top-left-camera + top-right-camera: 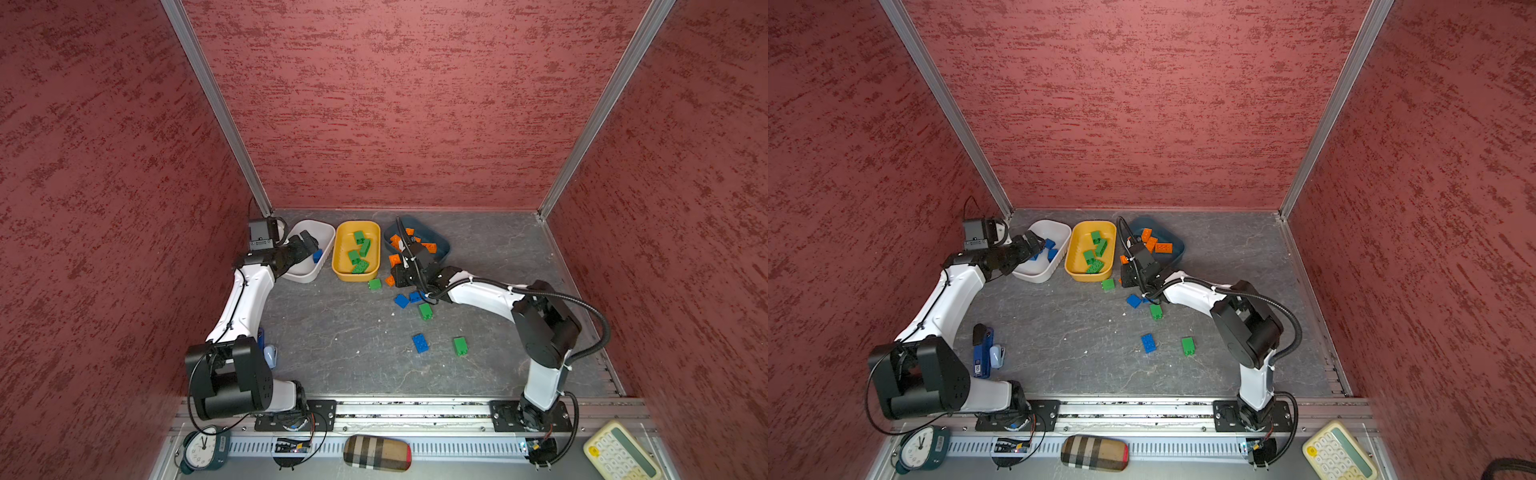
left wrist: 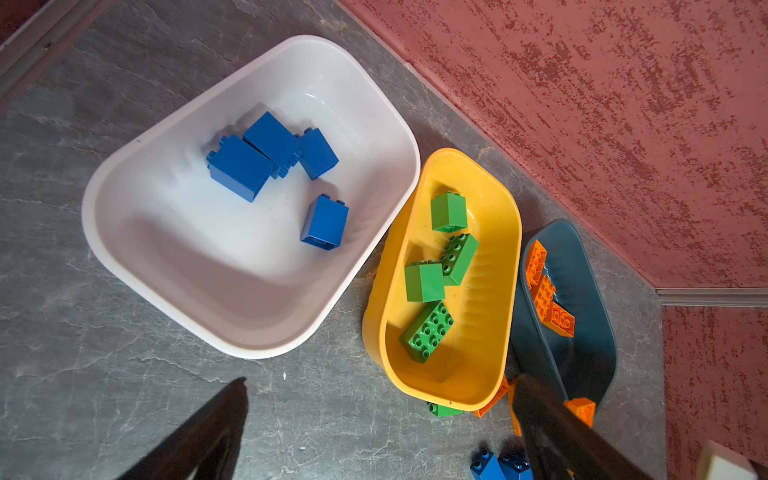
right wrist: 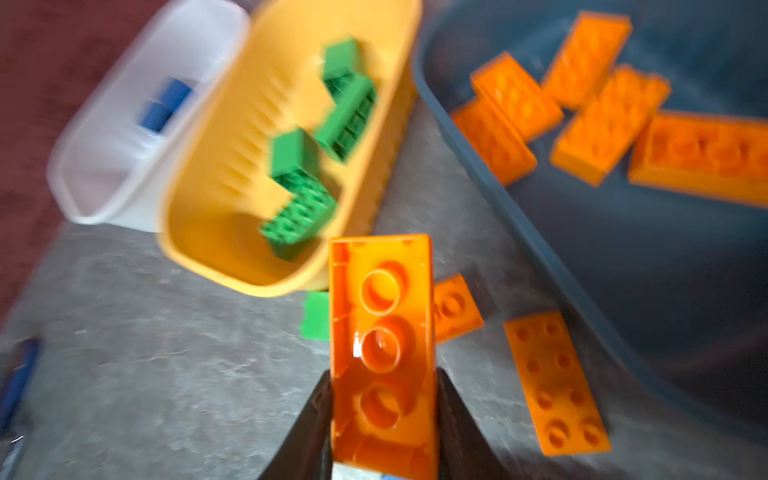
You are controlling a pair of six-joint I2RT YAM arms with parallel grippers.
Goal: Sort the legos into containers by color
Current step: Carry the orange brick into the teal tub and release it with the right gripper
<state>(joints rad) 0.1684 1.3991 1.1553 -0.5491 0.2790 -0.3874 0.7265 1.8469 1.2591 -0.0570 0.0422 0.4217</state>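
Between the black fingers of the right gripper [image 3: 384,380] sits a long orange brick [image 3: 382,316]. It is pinched across its narrow width near one end, with the hollow underside turned to the wrist camera. Most of its length sticks out past the fingertips.

Just beyond it a flat orange brick [image 3: 557,382] lies loose on the grey table [image 3: 166,374]. Next comes the dark teal tub [image 3: 623,270], where other orange pieces are already collected.

I judge the held brick to be light, stiff and hard, so it should not bend or break. Its smooth side walls look slippery, and with a hold at one end it may swing. A hold on the two long sides, nearer to the middle, seems safer.

The left gripper [image 2: 382,380] is spread wide and carries nothing. It hovers by the near side of the white tub [image 2: 124,216], which contains blue bricks [image 2: 324,222]. The yellow tub [image 2: 498,270] beside it has green bricks [image 2: 428,332].

A loose blue brick [image 1: 420,343] and a loose green brick [image 1: 459,345] wait on the table, well apart from the tubs.
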